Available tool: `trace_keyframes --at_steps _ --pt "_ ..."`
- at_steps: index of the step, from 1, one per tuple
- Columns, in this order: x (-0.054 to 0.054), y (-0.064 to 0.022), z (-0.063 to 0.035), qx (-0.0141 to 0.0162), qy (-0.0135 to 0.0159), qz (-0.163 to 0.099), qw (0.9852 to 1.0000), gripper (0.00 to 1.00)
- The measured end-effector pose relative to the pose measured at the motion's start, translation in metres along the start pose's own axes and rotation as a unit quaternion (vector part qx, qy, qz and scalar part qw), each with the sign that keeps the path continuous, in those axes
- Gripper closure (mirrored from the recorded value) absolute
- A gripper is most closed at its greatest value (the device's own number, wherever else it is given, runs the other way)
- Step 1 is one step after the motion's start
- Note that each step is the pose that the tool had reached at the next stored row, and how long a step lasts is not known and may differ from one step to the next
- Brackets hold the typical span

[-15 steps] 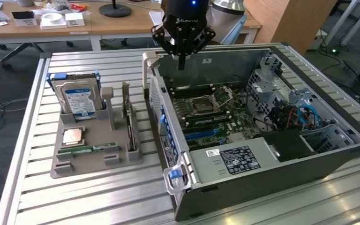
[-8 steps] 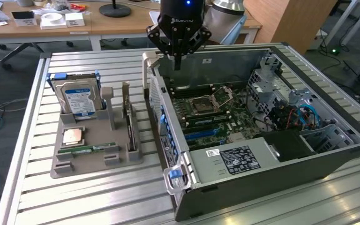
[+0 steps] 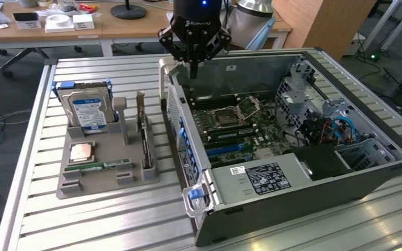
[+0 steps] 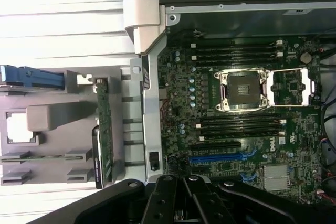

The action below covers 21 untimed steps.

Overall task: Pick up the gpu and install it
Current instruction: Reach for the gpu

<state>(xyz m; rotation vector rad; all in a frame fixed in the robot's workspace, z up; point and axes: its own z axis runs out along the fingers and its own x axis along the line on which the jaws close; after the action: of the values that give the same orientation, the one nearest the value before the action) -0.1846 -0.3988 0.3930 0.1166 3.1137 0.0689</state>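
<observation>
The gpu, a thin dark card, stands on its long edge in a slot of a grey holder, on the side of the holder nearest the computer case. Nothing is gripping it. The holder sits on a slatted metal surface, just beside the case on the exterior view's left. In the same holder a hard drive with a blue and white label stands upright, a square processor chip lies flat, and a narrow green memory stick stands on its long edge in front of the chip. The case lies on its side with the panel off, showing the motherboard, its open processor socket and a blue slot. The black end effector hangs above the far end of the case wall that faces the holder, higher than the gpu and apart from it. Its fingers are pressed together and hold nothing.
</observation>
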Motion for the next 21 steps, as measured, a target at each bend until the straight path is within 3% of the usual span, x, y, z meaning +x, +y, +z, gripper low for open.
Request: trace_keyframes --at_steps 21 --pt "0.015 -0.0012 -0.0005 0.0001 0.0 0.0 1.0 0.89"
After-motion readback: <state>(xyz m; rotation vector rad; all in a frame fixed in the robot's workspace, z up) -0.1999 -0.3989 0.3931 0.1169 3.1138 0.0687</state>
